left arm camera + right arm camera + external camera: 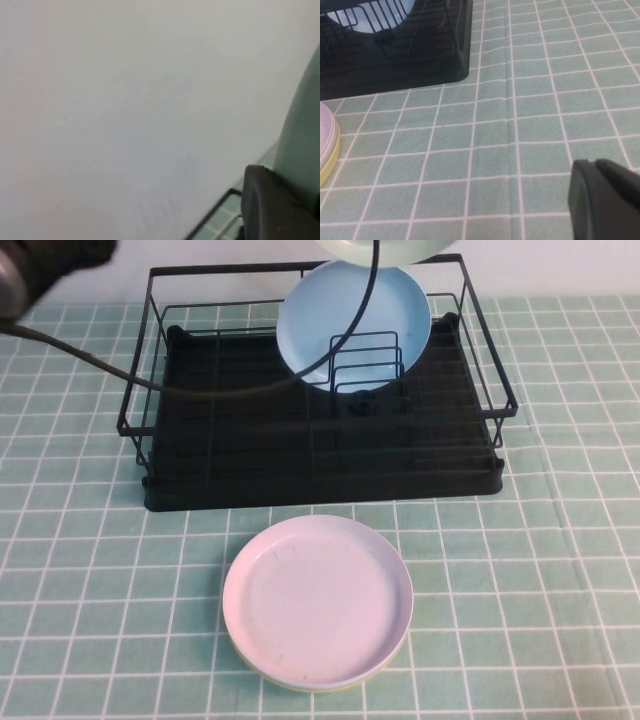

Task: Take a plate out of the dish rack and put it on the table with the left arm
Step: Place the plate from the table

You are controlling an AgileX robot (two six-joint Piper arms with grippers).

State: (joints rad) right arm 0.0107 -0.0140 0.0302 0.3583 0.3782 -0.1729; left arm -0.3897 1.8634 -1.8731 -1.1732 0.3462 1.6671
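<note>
The pale mint-green plate (392, 248) hangs above the back of the black wire dish rack (200, 420), with only its lower edge showing at the top of the high view. In the left wrist view my left gripper (292, 197) is shut on this plate (302, 135), with one black finger (270, 205) pressed against its face. The left arm (45, 270) shows blurred at the top left, and its cable loops over the rack. My right gripper (602, 200) is shut and empty, low over the table (530, 125) to the right of the rack.
A sky-blue plate (350, 320) leans upright in the rack's wire dividers. A white-pink plate (318, 600) lies flat on the cloth (540, 570) in front of the rack. The rack's corner (455, 55) and the pink plate's rim (327, 145) show in the right wrist view.
</note>
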